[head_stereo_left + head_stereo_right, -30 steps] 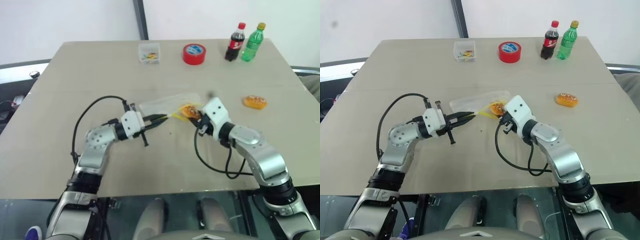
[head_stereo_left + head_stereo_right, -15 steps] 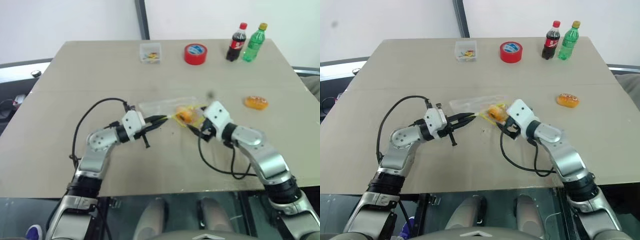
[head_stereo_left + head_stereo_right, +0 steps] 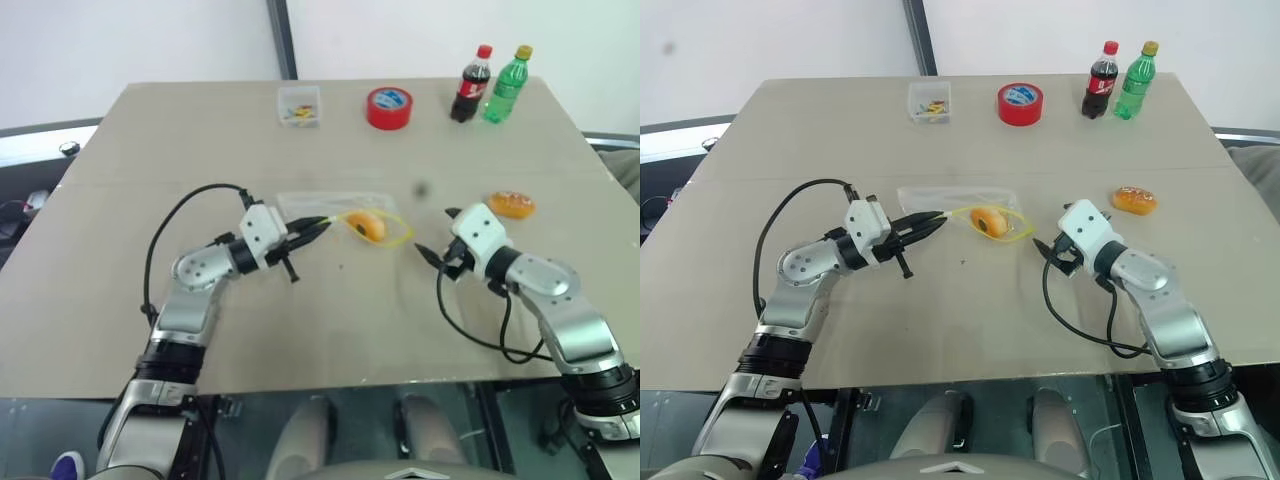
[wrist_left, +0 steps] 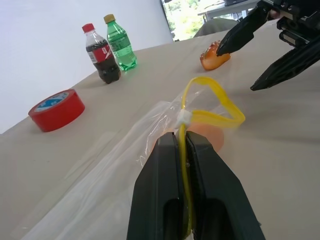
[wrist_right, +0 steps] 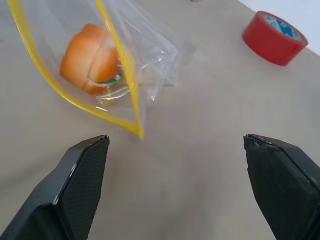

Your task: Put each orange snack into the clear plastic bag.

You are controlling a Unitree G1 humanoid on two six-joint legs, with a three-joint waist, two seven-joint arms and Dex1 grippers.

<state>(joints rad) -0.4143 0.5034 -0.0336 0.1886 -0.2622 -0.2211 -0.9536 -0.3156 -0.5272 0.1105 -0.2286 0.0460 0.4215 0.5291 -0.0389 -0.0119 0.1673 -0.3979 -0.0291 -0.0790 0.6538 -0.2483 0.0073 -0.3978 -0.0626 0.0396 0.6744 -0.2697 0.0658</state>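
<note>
Orange snack [image 3: 989, 220] sits just inside the clear plastic bag [image 3: 958, 200]'s mouth; left tool [image 3: 322, 225] clamped on yellow strip, right tool [image 3: 1055, 251] spread, empty. Risk: bag tips, snack rolls out.

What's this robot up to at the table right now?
It is bagging orange snacks. The left gripper is shut on the yellow edge of the clear plastic bag, holding its mouth open. One orange snack sits just inside that mouth. The right gripper is open and empty beside the bag. The other orange snack lies loose on the table.
</note>
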